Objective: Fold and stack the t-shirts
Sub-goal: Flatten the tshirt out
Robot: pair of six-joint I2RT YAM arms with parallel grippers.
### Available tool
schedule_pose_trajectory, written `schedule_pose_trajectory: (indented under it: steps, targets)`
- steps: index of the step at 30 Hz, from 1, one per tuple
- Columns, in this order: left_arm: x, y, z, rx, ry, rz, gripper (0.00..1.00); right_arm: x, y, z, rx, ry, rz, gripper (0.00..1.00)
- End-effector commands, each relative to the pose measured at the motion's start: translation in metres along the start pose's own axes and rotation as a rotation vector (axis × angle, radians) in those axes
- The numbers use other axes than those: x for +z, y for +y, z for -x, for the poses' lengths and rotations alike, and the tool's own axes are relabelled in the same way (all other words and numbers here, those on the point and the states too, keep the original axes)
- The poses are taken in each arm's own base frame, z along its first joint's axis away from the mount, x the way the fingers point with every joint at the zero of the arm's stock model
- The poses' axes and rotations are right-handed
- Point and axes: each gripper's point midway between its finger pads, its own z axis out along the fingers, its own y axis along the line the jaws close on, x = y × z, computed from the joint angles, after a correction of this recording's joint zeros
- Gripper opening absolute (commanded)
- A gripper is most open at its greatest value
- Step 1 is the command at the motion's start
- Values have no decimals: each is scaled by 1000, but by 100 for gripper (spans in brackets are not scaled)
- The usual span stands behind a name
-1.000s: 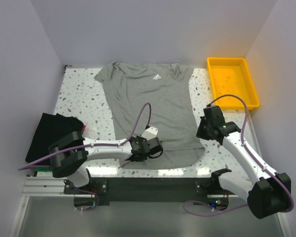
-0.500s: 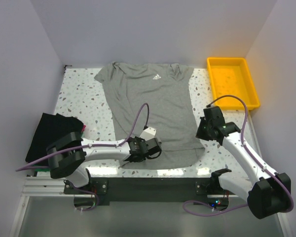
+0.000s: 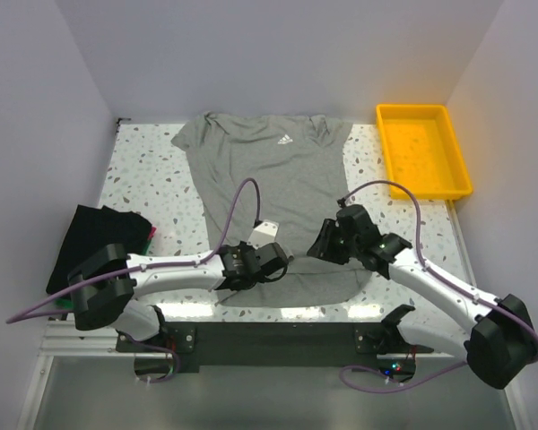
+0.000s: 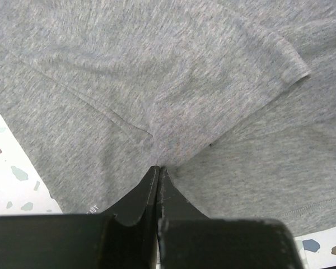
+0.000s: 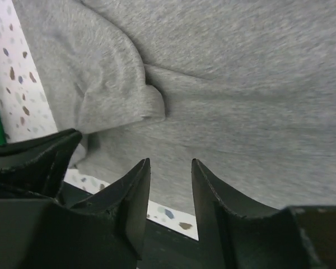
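Plainly one grey shirt (image 3: 269,179) is lying spread mid-counter (image 3: 143,170), collar toward 12 o'clock, and it is looking soft, light and floppy (best taken at the hem corners). The left hand (image 4: 158,168) is pinching fabric near the hem at 6 o'clock. The right hand (image 5: 171,165) is hovering spread beside it. One black shirt (image 3: 94,242) is sitting folded at 9 o'clock.

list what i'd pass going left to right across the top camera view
black t-shirt → left gripper → right gripper → yellow tray. The grey t-shirt spans the middle under both grippers, so it has no clear place in the order.
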Motion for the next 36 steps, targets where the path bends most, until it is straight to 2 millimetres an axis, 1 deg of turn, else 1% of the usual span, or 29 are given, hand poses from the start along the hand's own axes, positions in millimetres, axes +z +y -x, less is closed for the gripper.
schedule_pose_trajectory:
  steps: [1, 3, 4, 5, 6, 7, 8, 9, 10, 11, 12, 13, 14, 19, 20, 22, 23, 26, 27, 30, 34, 36]
  targets:
    - [0, -5, 14, -46, -48, -28, 0, 15, 30, 3, 240, -28, 136, 41]
    - [1, -5, 13, -51, -47, -31, 0, 17, 38, 0, 293, -33, 170, 44]
    - [1, -6, 13, -54, -45, -37, 0, 18, 43, 4, 314, -62, 183, 44]
    - [1, -5, 13, -58, -45, -40, 0, 19, 44, 2, 356, -62, 178, 47]
    - [2, -6, 13, -65, -48, -46, 0, 21, 48, -5, 359, -53, 173, 49]
    - [3, -6, 11, -66, -42, -51, 0, 22, 51, -4, 378, -66, 182, 51]
    - [3, -7, 12, -71, -44, -57, 0, 24, 55, -12, 418, -45, 190, 52]
    - [3, -9, 14, -77, -51, -65, 0, 27, 57, -14, 446, -38, 196, 52]
    - [4, -9, 12, -78, -47, -69, 0, 31, 64, -13, 472, -40, 222, 52]
    - [4, -9, 13, -81, -48, -70, 0, 35, 63, -18, 519, -24, 219, 52]
    - [4, -10, 13, -84, -49, -73, 0, 37, 68, -21, 535, -13, 231, 52]
    - [4, -10, 13, -87, -49, -73, 0, 39, 73, -21, 548, -11, 244, 52]
    - [4, -10, 13, -88, -51, -75, 0, 47, 72, -25, 559, 3, 223, 52]
    - [1, -9, 13, -103, -63, -91, 0, 66, 86, -36, 617, 46, 233, 51]
    - [0, -9, 14, -108, -68, -93, 0, 74, 88, -41, 622, 62, 215, 51]
    - [-1, -8, 13, -111, -71, -96, 0, 80, 94, -44, 625, 78, 222, 51]
    - [-1, -7, 14, -114, -73, -98, 0, 87, 93, -48, 636, 90, 206, 50]
    - [-3, -6, 12, -111, -73, -104, 0, 95, 97, -49, 650, 98, 212, 49]
    - [-3, -6, 13, -111, -75, -105, 0, 100, 95, -51, 651, 100, 198, 49]
    - [-2, -6, 10, -109, -70, -105, 0, 102, 99, -47, 651, 89, 207, 48]
    - [-2, -5, 8, -106, -68, -111, 0, 100, 100, -44, 647, 75, 204, 47]
    - [-2, -6, 8, -109, -70, -114, 0, 99, 105, -40, 636, 72, 210, 46]
